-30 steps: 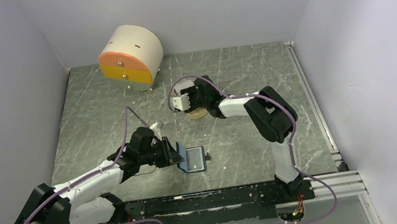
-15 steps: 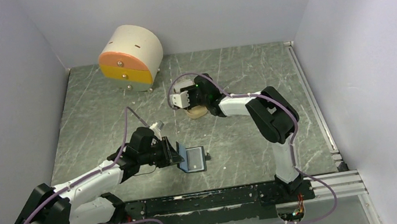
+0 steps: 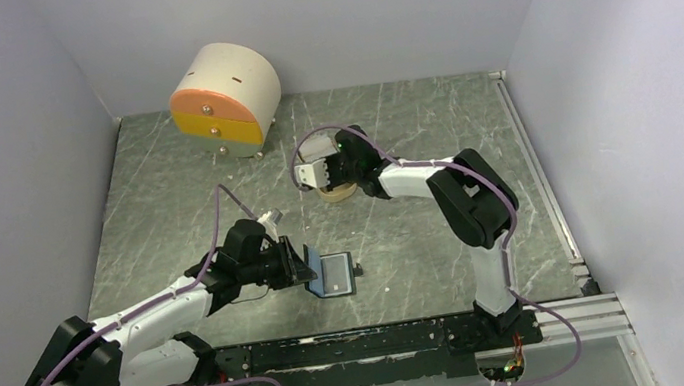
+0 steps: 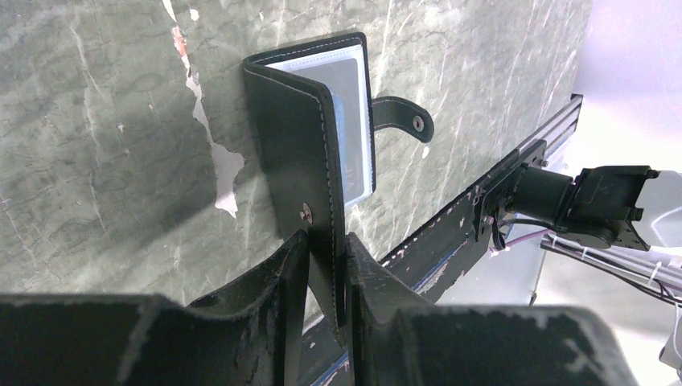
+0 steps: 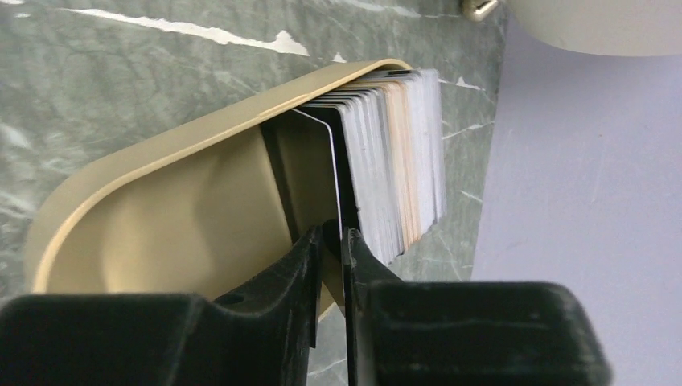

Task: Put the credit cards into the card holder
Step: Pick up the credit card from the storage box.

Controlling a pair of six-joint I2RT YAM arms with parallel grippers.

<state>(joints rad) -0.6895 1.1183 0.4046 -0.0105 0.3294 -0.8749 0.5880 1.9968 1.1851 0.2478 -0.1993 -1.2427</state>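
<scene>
The card holder (image 3: 335, 275) lies open in front of the left arm, blue inner face up. In the left wrist view its black cover (image 4: 299, 153) stands upright, clear pockets and snap tab (image 4: 402, 122) behind it. My left gripper (image 3: 305, 268) (image 4: 327, 256) is shut on that cover's lower edge. The credit cards (image 5: 394, 153) stand on edge in a row, white, grey and black, at one end of the tan oval tray (image 5: 173, 138) (image 3: 344, 193). My right gripper (image 3: 328, 184) (image 5: 332, 239) reaches down into the tray, its fingers closing on the edge of a black card (image 5: 310, 173).
A round cream chest with orange and yellow drawers (image 3: 223, 96) stands at the back left. The black rail with the arm bases (image 3: 369, 343) runs along the near edge, close in front of the card holder. Grey walls close in both sides.
My right gripper is closing its fingers onto the black card in the tray and has shifted slightly toward the back. The left arm and the card holder have stayed still.
</scene>
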